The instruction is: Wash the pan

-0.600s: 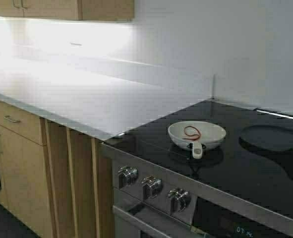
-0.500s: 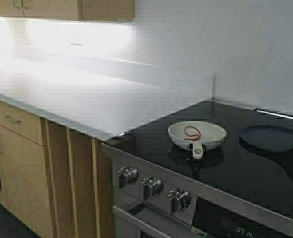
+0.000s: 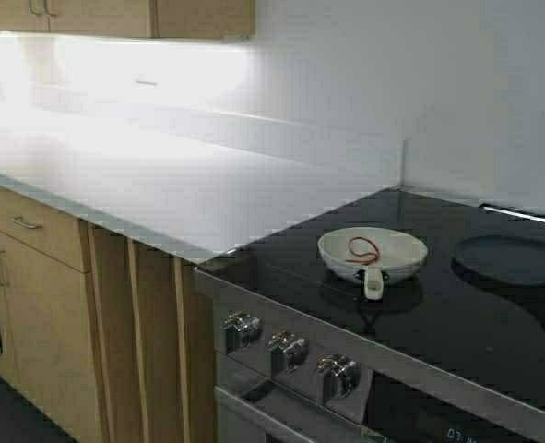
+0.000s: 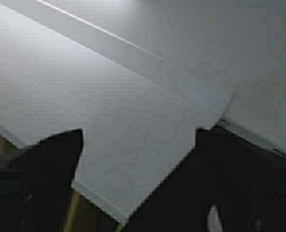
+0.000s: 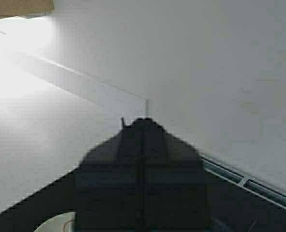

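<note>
Neither arm appears in the high view. The stove [image 3: 456, 323] is cut off by the right and near edges; its display digits [image 3: 459, 434] are too blurred to read. In the right wrist view, the right gripper [image 5: 143, 140] hides most of the pan [image 5: 55, 223], leaving only a rim sliver visible.

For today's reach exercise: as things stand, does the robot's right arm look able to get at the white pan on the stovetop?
Probably yes. The pan sits alone on the black stovetop, stub handle toward the front edge, a red, string-like curl in it but nothing against it. The right gripper, fingers shut, hangs well away from it; the dark griddle lies apart.
</note>
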